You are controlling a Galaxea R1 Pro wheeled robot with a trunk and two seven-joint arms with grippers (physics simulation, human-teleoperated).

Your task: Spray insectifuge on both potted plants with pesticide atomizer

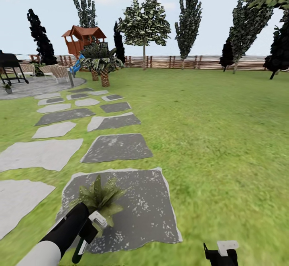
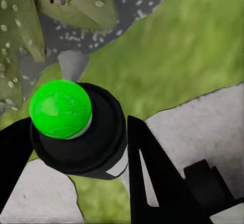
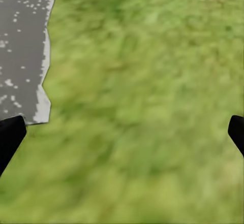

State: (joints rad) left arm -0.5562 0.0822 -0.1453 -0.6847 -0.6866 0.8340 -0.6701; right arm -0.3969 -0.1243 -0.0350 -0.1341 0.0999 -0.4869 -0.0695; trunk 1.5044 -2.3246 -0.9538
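While we look out from the head camera over a lawn crossed by grey stepping stones, our left gripper (image 1: 89, 228) hangs low at the near left, over the closest dark speckled paving slab (image 1: 148, 205). It is clenched on the pesticide atomizer (image 1: 80, 246), a slim dark bottle whose body points down and toward us beneath the white finger tips. In the left wrist view the bottle (image 2: 84, 132) sits between the two black fingers (image 2: 152, 178), its round black collar topped by a glossy bright green ball, with a pale label patch showing on its side.

Just beyond the gripper, on that same slab, sits one potted plant (image 1: 98, 197), a low rosette of broad pointed green leaves. The left wrist view shows its leaves (image 2: 76, 3) dotted with pale droplets, with the speckled stone and green grass under them.

Our right gripper (image 1: 221, 254) shows at the lower right edge of the head view, over bare grass, well apart from the plant. In the right wrist view its two black fingertips (image 3: 10, 137) stand far apart at either edge of the picture with nothing between them, so it is released; grass lies below and a corner of the grey slab (image 3: 23, 46) to one side.

Farther off we see a scaly-trunked palm (image 1: 100, 59), a red wooden playhouse (image 1: 82, 39), a low wooden fence (image 1: 192, 62) and tall dark trees.
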